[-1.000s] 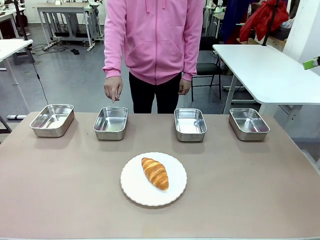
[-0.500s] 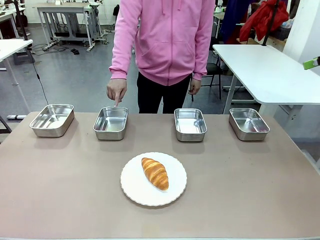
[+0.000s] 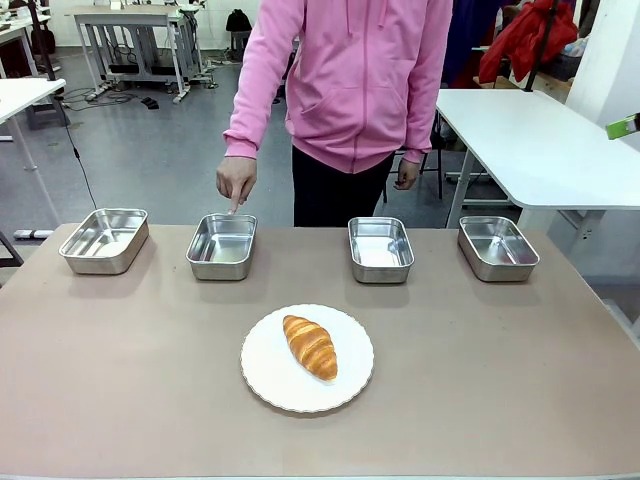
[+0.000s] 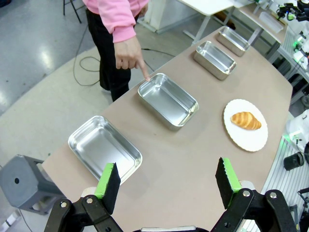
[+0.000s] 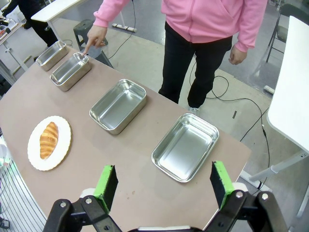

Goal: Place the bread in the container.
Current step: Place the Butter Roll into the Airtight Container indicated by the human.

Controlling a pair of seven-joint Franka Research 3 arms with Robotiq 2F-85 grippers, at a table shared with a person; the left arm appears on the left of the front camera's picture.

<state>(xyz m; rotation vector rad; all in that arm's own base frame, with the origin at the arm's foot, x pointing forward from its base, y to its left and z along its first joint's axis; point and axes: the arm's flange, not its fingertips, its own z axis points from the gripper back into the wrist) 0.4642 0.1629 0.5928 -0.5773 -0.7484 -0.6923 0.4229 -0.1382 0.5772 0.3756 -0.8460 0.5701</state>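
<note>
The bread (image 3: 310,346) lies on a white plate (image 3: 268,388) in the middle of the bench (image 3: 520,380), on the robot's side; four steel trays stand in a row along the far edge, well apart from the plate. The person's hand (image 3: 236,184) points a finger down at the far rim of the tray second from the robot's left, so that one is judged to be the container (image 3: 220,268); it is empty, as are the three other trays (image 3: 380,272). The left gripper (image 4: 166,178) hangs above the bench's left end, jaws wide apart with nothing between them; the right gripper (image 5: 162,182) hangs over the right end, likewise open and empty. The step in hand is the reach for the bread; the left arm looks the better choice, since the container sits on its side. The gripper should come down from above and close across the bread's thick middle, gently enough not to crush it; the pads should stop short of the plate, lest it shift. The carry should wait until the hand is clear of the rim.
</note>
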